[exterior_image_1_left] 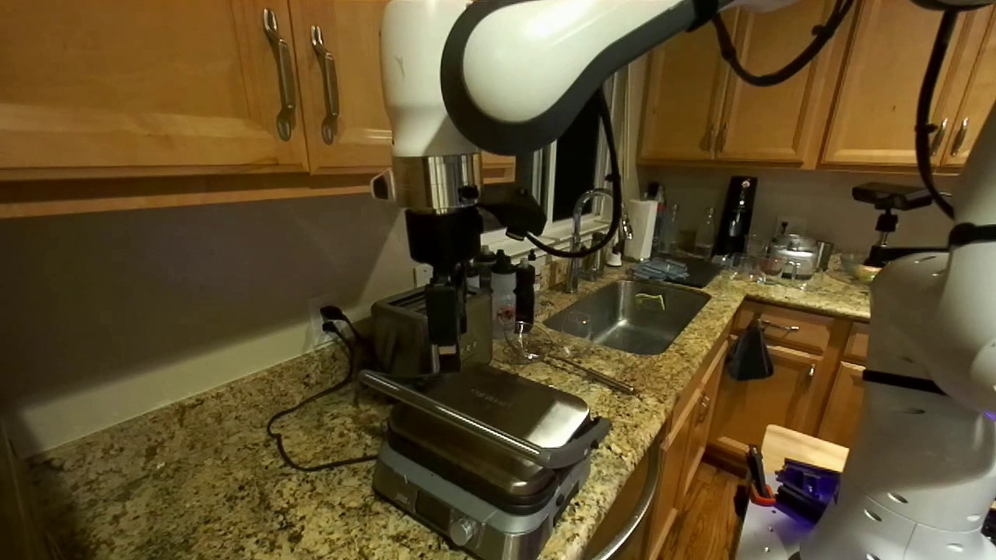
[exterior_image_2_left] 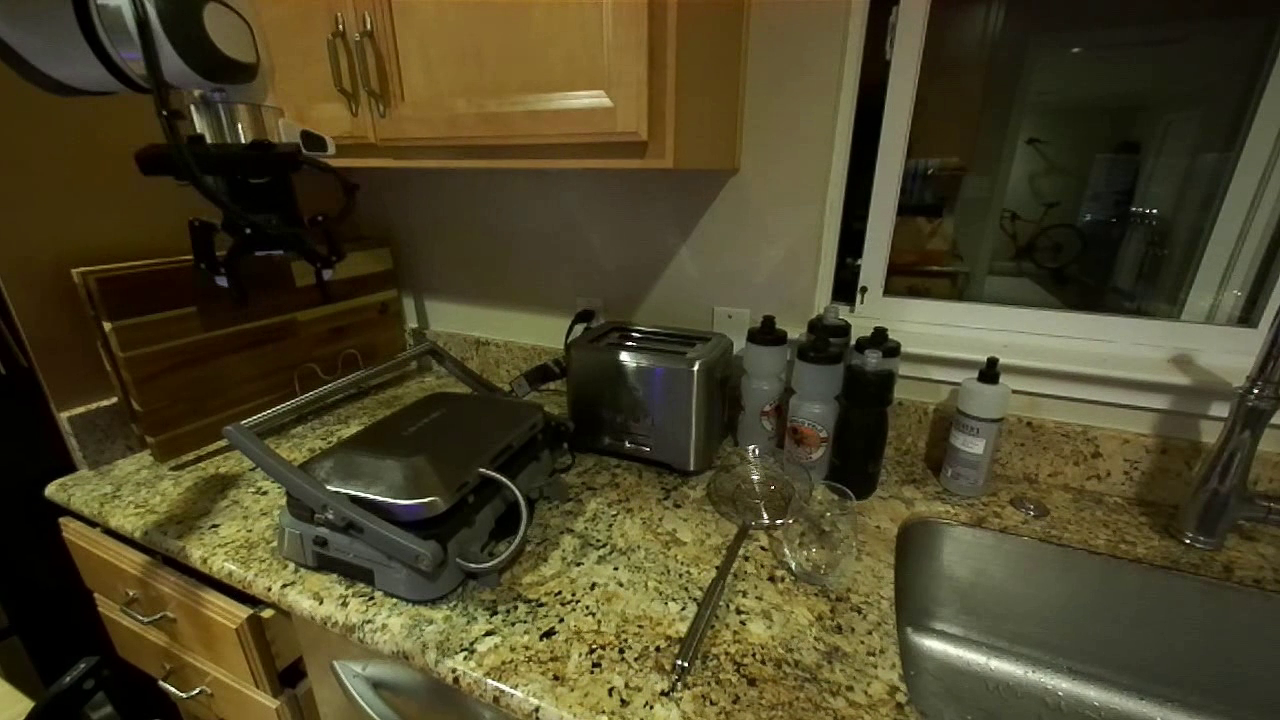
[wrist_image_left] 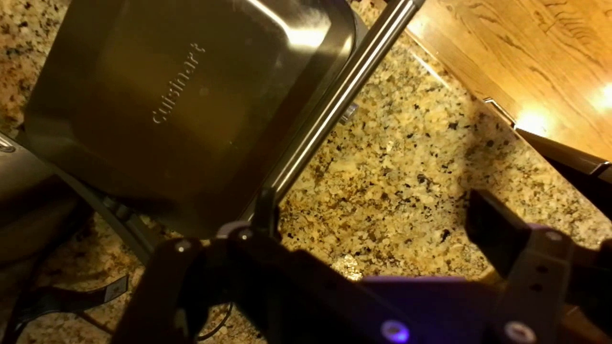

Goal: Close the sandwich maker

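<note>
The sandwich maker stands on the granite counter with its brushed silver lid down over the base. It also shows in an exterior view and in the wrist view, where the lid reads Cuisinart. Its bar handle crosses the front of the lid; it also shows in the wrist view. The dark ribbed plates are hidden inside. My gripper is open and empty, raised above the counter and apart from the handle. In the wrist view its fingers are spread wide over bare granite beside the handle.
A boxy silver toaster stands beside the sandwich maker, with several bottles past it. A strainer and a glass lie near the sink. A wooden board leans at the wall. Cabinets hang above.
</note>
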{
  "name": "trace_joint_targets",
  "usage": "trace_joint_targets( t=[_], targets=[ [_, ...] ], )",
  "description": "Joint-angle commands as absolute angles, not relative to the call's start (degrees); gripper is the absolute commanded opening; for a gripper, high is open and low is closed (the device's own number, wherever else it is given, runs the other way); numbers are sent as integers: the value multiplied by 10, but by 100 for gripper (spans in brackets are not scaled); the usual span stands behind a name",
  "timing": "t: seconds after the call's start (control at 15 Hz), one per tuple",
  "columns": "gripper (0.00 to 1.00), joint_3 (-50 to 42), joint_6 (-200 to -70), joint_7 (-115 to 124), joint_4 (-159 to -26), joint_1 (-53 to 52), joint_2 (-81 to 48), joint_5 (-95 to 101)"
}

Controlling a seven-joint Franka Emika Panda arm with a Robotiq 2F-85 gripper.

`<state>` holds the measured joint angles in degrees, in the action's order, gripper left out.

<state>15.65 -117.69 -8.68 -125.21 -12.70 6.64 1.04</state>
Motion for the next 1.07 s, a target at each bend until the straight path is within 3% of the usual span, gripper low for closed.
trace_joint_targets(
  t=[0.0, 1.0],
  targets=[
    [100, 149, -1176, -86, -1261, -134, 75, 3],
    [100, 149, -1176, -86, -1259, -134, 69, 2]
  ],
)
